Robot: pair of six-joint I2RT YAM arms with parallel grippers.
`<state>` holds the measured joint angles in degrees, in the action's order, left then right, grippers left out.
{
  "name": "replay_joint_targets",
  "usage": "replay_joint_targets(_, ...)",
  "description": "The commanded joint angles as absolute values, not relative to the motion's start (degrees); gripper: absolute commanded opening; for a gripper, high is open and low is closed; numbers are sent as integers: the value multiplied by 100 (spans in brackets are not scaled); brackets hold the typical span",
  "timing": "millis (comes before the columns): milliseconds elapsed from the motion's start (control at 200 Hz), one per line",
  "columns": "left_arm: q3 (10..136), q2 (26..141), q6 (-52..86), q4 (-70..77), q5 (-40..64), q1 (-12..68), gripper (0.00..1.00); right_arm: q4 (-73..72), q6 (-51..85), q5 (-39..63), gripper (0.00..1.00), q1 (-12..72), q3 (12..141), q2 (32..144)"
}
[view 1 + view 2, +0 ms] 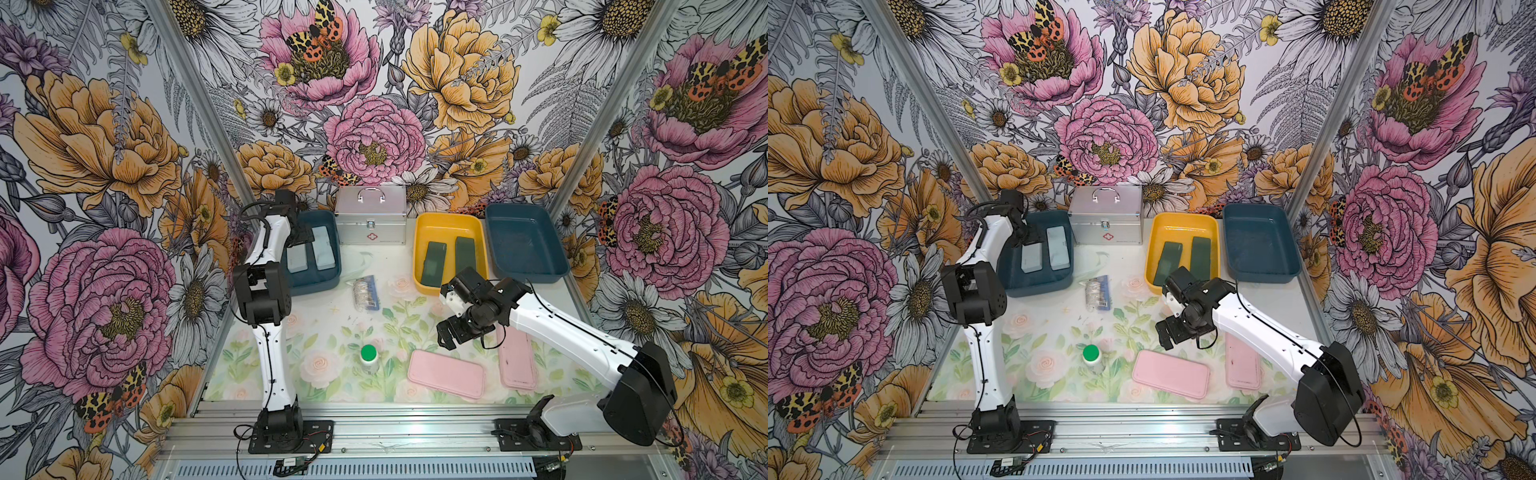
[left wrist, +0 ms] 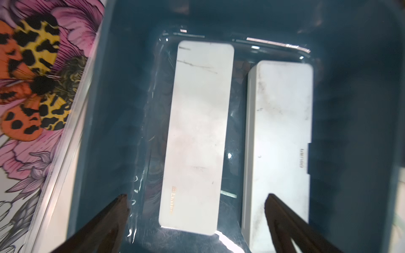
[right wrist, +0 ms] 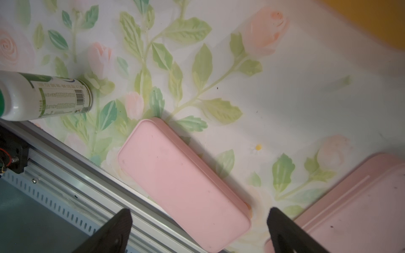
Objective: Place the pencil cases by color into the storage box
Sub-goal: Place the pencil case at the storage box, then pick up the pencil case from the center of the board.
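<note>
Two pale blue pencil cases (image 1: 297, 258) (image 1: 324, 248) lie side by side in the dark blue storage box (image 1: 316, 284) at the far left. My left gripper (image 2: 197, 199) hangs open above them, holding nothing; one case (image 2: 197, 131) lies below the gap between the jaws and the other (image 2: 278, 142) lies beside it. Two dark green cases (image 1: 434, 257) (image 1: 466, 253) lie in the yellow box (image 1: 449, 219). Two pink cases (image 1: 446, 373) (image 1: 516, 361) lie on the table at the front right. My right gripper (image 1: 446, 334) hovers open above them, over the end of one (image 3: 182, 181).
A second dark blue box (image 1: 523, 245) stands at the far right with nothing in it. A silver first-aid case (image 1: 370, 216) stands at the back centre. A clear packet (image 1: 365, 293) and a green-capped bottle (image 1: 368, 357) are mid-table. An aluminium rail (image 1: 374, 419) runs along the front.
</note>
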<state>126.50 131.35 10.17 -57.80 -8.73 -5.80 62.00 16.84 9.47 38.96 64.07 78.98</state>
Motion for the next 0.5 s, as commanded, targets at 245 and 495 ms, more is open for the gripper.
replay_joint_targets(245, 11052, 10377, 2367, -5744, -246, -156, 99, 6343, 1618, 988, 99, 4839, 6148, 7775)
replay_joint_targets(495, 9199, 8174, 2909, -5765, 8, 193, 99, 6290, 1521, 1020, 99, 5036, 6433, 8354)
